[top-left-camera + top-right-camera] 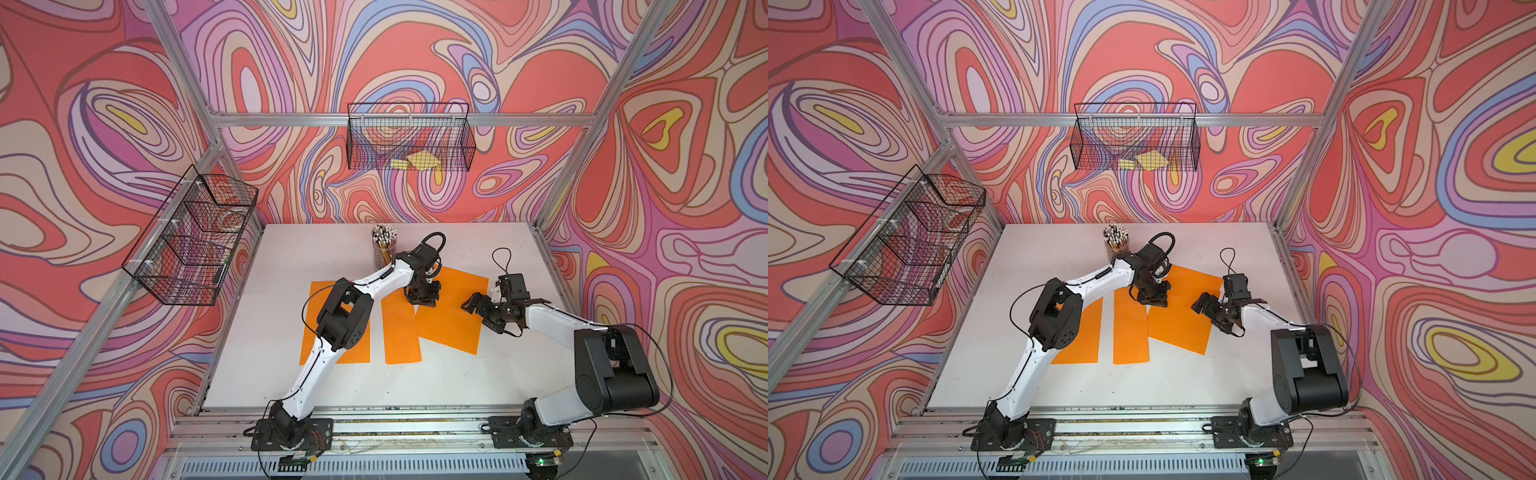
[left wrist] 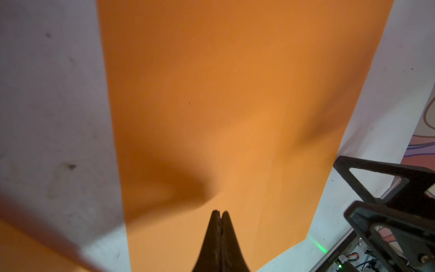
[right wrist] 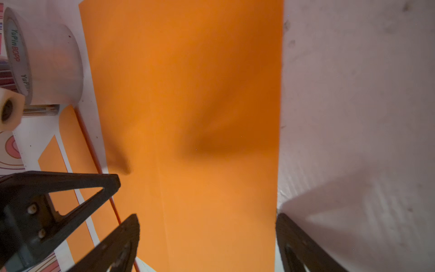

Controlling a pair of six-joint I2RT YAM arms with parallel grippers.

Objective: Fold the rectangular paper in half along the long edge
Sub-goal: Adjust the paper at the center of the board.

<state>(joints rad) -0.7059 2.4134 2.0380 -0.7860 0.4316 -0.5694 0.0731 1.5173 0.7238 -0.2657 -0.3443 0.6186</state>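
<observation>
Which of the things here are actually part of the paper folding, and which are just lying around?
In the job: tilted orange sheet; left pincer, shut at one edge; right pincer, open over the opposite edge.

Lying about: pencil cup; tape roll; back basket with yellow pads; side basket; narrow orange sheet; left orange sheet.

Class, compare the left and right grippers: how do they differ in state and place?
The left gripper is shut; the right gripper is wide open. The left gripper is at the tilted sheet's edge beside the narrow strip; the right gripper is at the opposite edge. Both are black, over that sheet.
</observation>
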